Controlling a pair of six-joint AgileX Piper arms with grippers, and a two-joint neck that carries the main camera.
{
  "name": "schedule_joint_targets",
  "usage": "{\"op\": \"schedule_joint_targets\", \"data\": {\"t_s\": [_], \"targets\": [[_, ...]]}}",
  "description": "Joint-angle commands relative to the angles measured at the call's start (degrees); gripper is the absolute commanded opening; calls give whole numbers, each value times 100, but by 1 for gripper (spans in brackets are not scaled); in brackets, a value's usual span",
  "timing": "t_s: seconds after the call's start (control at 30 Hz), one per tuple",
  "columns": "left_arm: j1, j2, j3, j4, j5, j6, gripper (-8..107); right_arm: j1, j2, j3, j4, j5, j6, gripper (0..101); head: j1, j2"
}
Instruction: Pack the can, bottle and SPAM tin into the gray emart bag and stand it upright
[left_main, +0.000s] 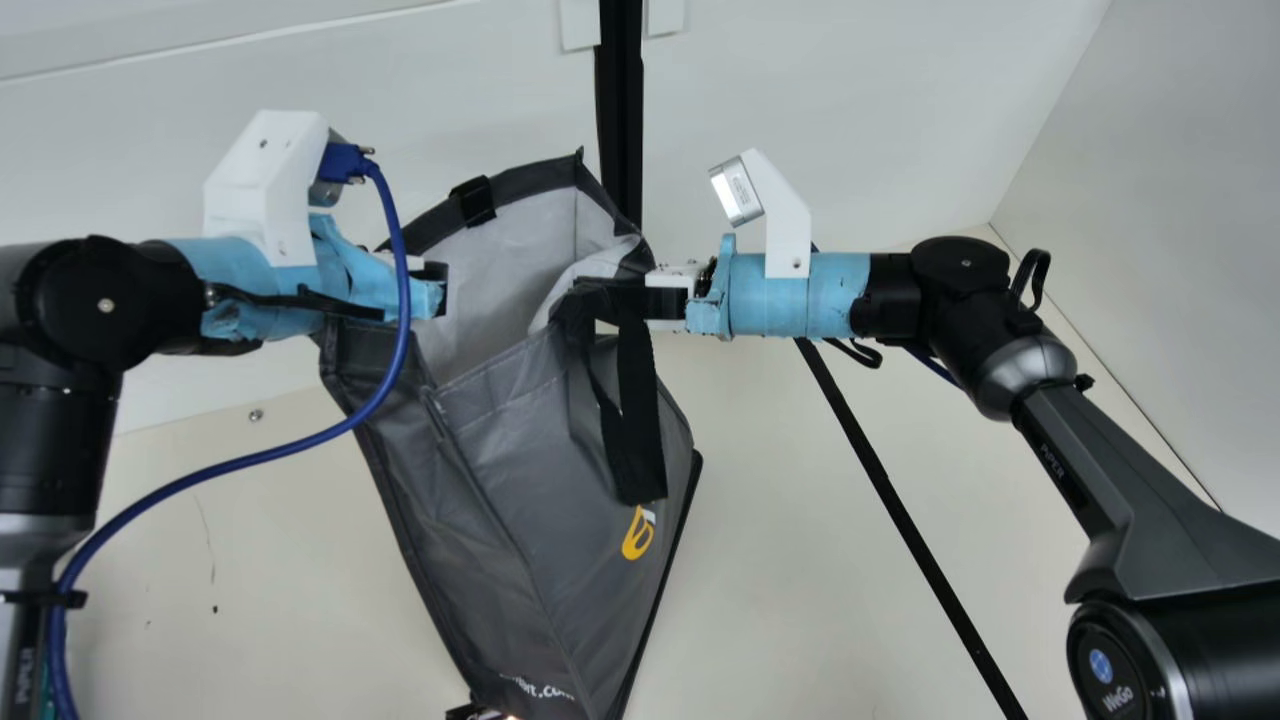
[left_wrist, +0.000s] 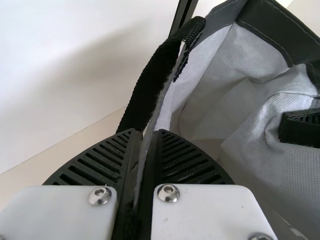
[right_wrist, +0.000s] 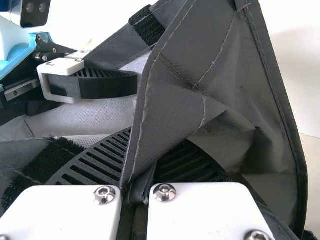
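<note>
The gray emart bag (left_main: 530, 450) hangs mouth-up between the arms, tapering downward, its pale lining showing. At its left rim is my left gripper (left_main: 432, 290); my right gripper (left_main: 640, 295) is at the right rim, by a dangling black strap (left_main: 640, 430). In the left wrist view, the left gripper (left_wrist: 146, 137) is shut on the bag's edge (left_wrist: 159, 107), near a black handle (left_wrist: 150, 90). Folded gray fabric (right_wrist: 172, 107) is pinched in the right gripper (right_wrist: 150, 150) in the right wrist view. The lower inside of the bag is hidden.
Behind the bag a black post (left_main: 621, 120) runs up the white wall. A black strip (left_main: 900, 510) crosses the cream table (left_main: 800, 560) at the right. A blue cable (left_main: 270, 455) loops beside my left arm. Something small and black (left_main: 462, 712) sits at the bag's lower end.
</note>
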Motion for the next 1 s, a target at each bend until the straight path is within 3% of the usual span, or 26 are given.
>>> {"op": "schedule_joint_targets", "data": {"t_s": [0.0,0.27,0.6,0.63,0.73,0.97], "targets": [[0,0,0,0,0,0,-8,0,0,0,0,0,0,0,-130,-5],[0,0,0,0,0,0,-7,0,0,0,0,0,0,0,-130,-5],[0,0,0,0,-12,0,26,0,0,0,0,0,0,0,-130,-5],[-28,-347,589,-9,-247,66,29,0,0,0,0,0,0,0,-130,-5],[-1,-448,722,-65,-326,131,40,0,0,0,0,0,0,0,-130,-5],[171,-1099,1662,-518,-815,585,63,0,0,0,11,0,0,0,-130,-5]]}}
